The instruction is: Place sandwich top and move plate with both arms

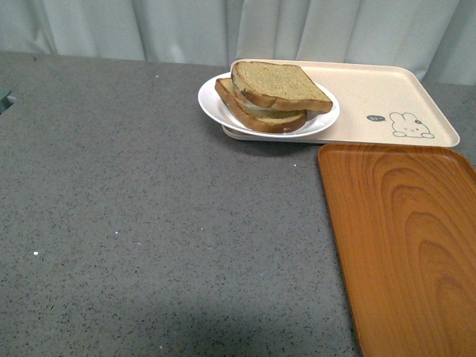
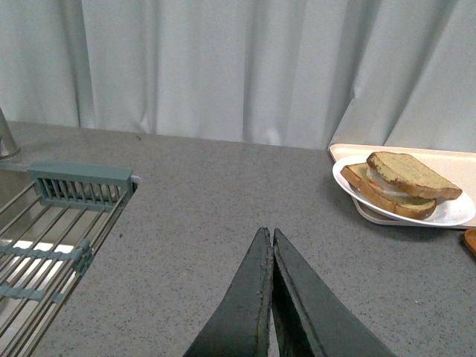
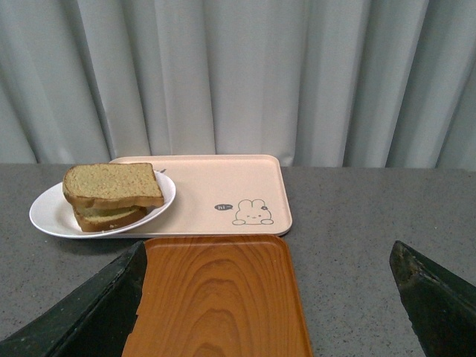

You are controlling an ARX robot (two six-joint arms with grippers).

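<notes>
Wide apart stand my right gripper (image 3: 268,297) jaws, my left gripper (image 2: 269,242) pressed together on nothing. Far right, the tan speckled bread slice (image 1: 279,84) tops the sandwich on the round glossy white plate (image 1: 212,104), which overlaps the beige rabbit-print tray (image 1: 372,93).

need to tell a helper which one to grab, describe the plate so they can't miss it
On the grey countertop, look to the far edge by the curtain. The plate sits half on the beige rabbit-print tray. It's the only round, white item, and it holds a sandwich.
</notes>
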